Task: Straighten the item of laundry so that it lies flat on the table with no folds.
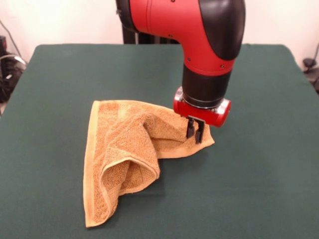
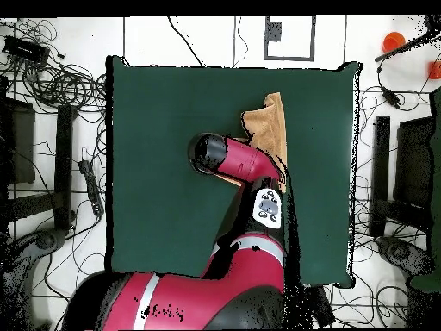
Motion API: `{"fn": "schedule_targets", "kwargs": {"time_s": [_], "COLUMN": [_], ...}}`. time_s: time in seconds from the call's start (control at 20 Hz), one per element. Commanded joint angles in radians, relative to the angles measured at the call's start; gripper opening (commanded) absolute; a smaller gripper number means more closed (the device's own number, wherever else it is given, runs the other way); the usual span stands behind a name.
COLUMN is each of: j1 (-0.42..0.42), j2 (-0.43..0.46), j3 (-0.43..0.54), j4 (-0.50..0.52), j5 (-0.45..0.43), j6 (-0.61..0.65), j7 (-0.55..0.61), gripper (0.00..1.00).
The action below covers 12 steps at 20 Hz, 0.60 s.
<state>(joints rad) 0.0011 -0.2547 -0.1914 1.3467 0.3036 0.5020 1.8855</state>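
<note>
The table (image 1: 259, 189) is covered in dark green cloth and carries only the towel (image 1: 124, 154), which lies near the middle, somewhat toward the front edge in the front view. The towel is not flat: a thick fold rises across its centre, one layer doubled over another, and a long corner trails toward the front edge. The arm (image 1: 199, 30) comes down over the towel's corner on the right of the front view. The gripper (image 1: 195, 130) sits at that corner with its fingers close together, apparently pinching the cloth edge, though the contact is hard to make out. This looks like the grasp-and-pull step. Next would be drawing that corner outward, away from the fold, to spread the layers.
</note>
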Motion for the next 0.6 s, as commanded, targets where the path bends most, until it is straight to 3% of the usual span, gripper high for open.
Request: {"fn": "schedule_targets", "kwargs": {"time_s": [0.05, 0.35, 0.6], "j1": [0.003, 0.004, -0.006], "j2": [0.091, 0.084, 0.079], "j3": [0.098, 0.094, 0.112], "j4": [0.014, 0.031, 0.015], "j5": [-0.006, 0.028, 0.016], "j6": [-0.03, -0.037, -0.019], "j7": [0.14, 0.193, 0.155], "gripper": [0.0, 0.0, 0.0]}}
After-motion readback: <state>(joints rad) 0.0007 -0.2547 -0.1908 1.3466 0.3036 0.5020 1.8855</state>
